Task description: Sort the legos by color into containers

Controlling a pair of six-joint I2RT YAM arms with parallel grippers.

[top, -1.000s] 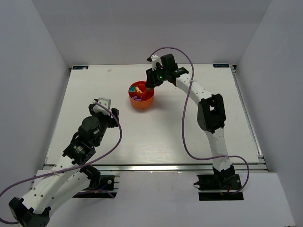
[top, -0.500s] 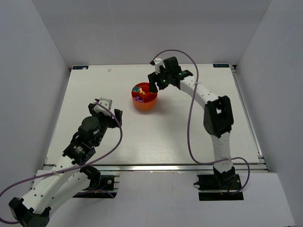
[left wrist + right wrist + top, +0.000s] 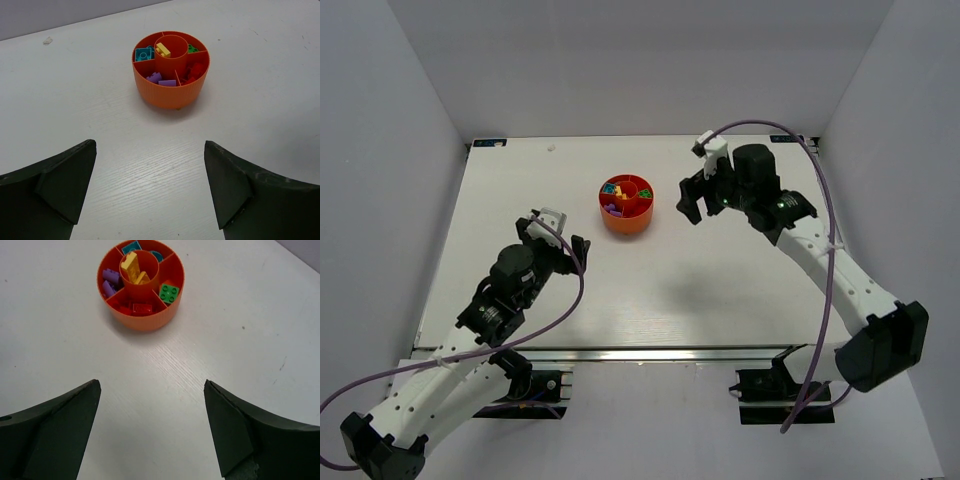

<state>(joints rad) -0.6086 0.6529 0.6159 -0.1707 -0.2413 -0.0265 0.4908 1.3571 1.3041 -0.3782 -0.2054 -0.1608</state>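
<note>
The orange bowl (image 3: 623,223) stood near the middle of the worktop's (image 3: 510,190) far edge. The bricks (image 3: 141,308) lay inside, each colour in its own section, yellow in the central cup. The left gripper (image 3: 149,145) and right gripper (image 3: 151,384) hung well apart from it, jaws spread wide, empty.

A round red-orange bowl (image 3: 142,322) is found standing upright, divided into wedge compartments around a central cup (image 3: 144,290); yellow legos (image 3: 131,265) are held in the cup, one piece tilted; purple bricks (image 3: 109,282) are lodged in one wedge; red bricks (image 3: 141,308) in the next; a single green brick (image 3: 169,292) studs-up in another; cyan pieces (image 3: 132,247) in the farthest; each colour is kept to its own compartment.
</note>
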